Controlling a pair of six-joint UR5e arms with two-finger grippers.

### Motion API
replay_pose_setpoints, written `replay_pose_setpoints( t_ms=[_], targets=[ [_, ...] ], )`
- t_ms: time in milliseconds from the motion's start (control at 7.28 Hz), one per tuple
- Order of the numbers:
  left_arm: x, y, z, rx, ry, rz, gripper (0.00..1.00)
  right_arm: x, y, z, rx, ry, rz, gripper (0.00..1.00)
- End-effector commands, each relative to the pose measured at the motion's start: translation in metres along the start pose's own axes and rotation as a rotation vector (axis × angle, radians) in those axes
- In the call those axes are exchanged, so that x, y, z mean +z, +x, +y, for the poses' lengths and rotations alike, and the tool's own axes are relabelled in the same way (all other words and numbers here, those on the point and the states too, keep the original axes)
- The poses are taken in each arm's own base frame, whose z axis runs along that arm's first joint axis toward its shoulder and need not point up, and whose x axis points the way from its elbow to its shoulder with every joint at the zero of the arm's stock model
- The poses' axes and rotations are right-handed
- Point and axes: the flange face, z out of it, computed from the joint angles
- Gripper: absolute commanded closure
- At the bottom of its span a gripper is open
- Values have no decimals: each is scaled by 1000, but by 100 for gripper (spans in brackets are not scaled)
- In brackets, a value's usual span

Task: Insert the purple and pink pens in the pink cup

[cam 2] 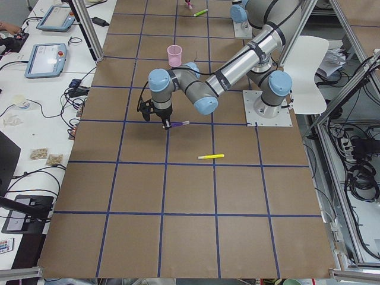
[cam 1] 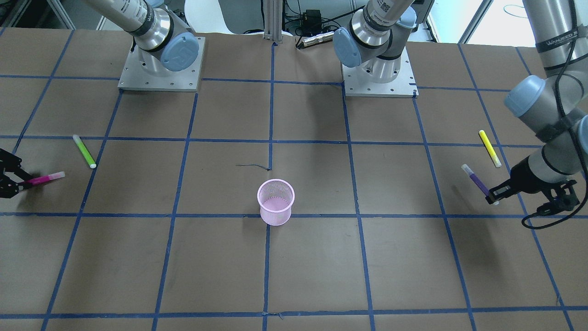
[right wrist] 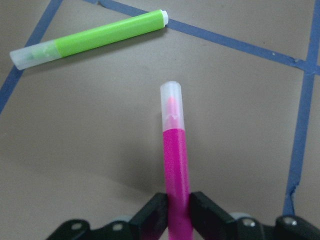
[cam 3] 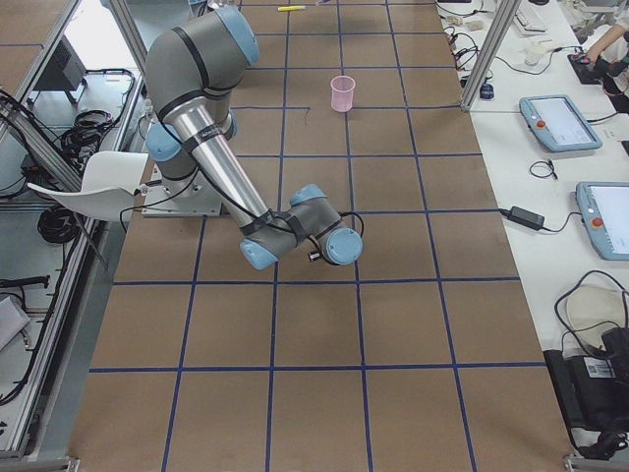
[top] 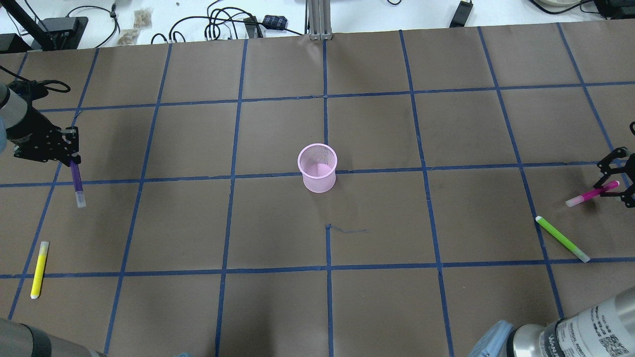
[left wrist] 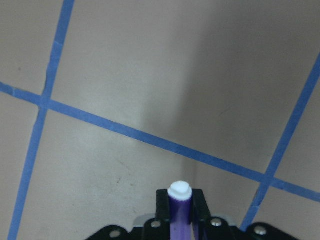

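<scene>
The pink mesh cup stands upright at the table's middle, also in the front view. My left gripper is shut on one end of the purple pen, far to the cup's left. The left wrist view shows the pen between the fingers. My right gripper is shut on the pink pen, far to the cup's right. The right wrist view shows this pen pinched, its clear cap pointing away. Both pens are held over the table.
A yellow pen lies on the table near my left gripper. A green pen lies near my right gripper and shows in the right wrist view. Blue tape lines grid the brown table. The arm bases stand at the robot's edge.
</scene>
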Motion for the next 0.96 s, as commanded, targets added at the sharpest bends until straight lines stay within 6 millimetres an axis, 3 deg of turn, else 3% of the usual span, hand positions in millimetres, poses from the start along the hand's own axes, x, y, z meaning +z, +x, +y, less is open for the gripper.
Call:
replay_pose_setpoints(
  t_ms=[0,137,412,550,824],
  targets=[
    [-34,20,3,33,46,-11,100,-29,28,-49,21,-14,48,93],
    [-46,34,5,54,70,-15,100,-29,53,-84,67,-13,29,93],
    [-63,64,13,47,97,-18,100,-29,114,-183,89,-34,36,93],
    [-62,65,13,49,96,-16,100,-23,137,-229,120,-21,49,93],
    [-59,67,15,50,90,-15,100,-7,170,-299,202,-14,42,93]
  ],
)
